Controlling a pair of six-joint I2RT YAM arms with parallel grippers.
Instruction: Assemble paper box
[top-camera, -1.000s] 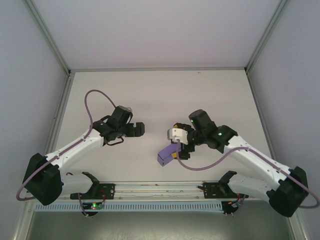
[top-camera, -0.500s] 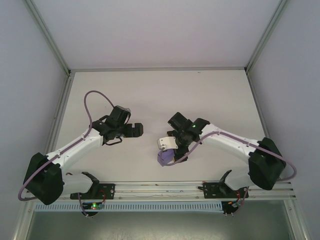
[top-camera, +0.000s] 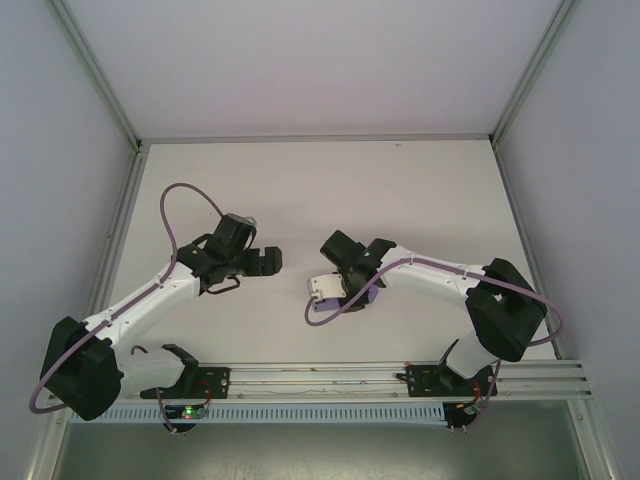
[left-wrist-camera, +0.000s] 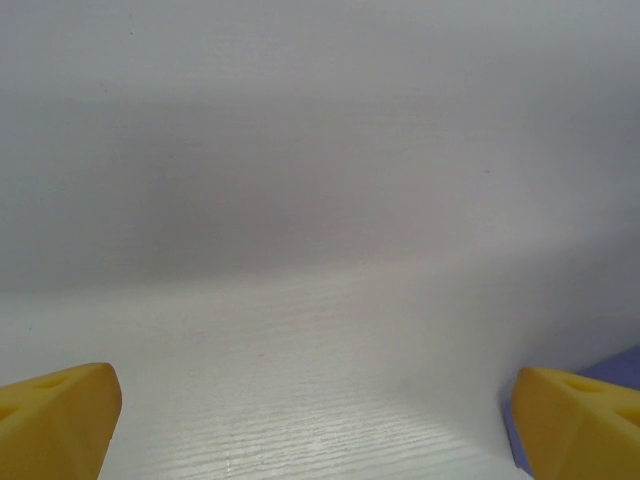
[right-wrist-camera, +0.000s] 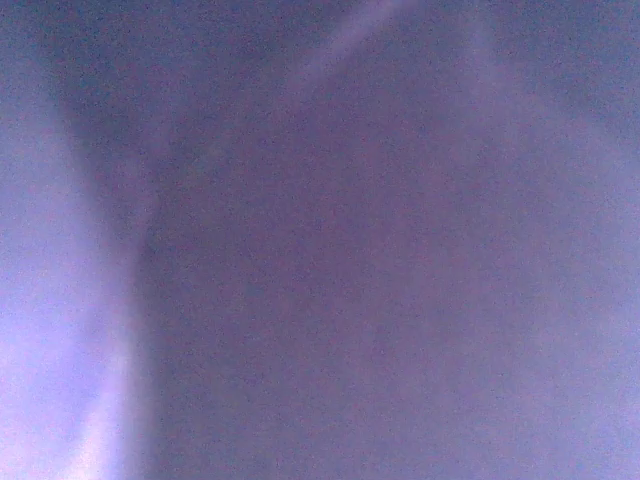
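The paper box (right-wrist-camera: 320, 240) is lavender card so close to the right wrist camera that its shape cannot be read, and it hides my own fingers. In the top view my right gripper (top-camera: 337, 287) is bent down over the table's middle, covering the box except for a lavender sliver (top-camera: 366, 296). My left gripper (top-camera: 268, 262) hovers to its left, apart from it. In the left wrist view my left gripper (left-wrist-camera: 320, 425) is open, its yellow fingertips (left-wrist-camera: 55, 415) wide apart over bare table, and a corner of the box (left-wrist-camera: 628, 362) shows at the right edge.
The white table (top-camera: 300, 190) is walled by grey panels with metal frame rails. A rail with wiring (top-camera: 320, 378) runs along the near edge between the arm bases. Purple cables loop from both arms.
My right arm has come down over the box, which was clearly seen hanging from the gripper a second ago. The left gripper has drifted slightly left.
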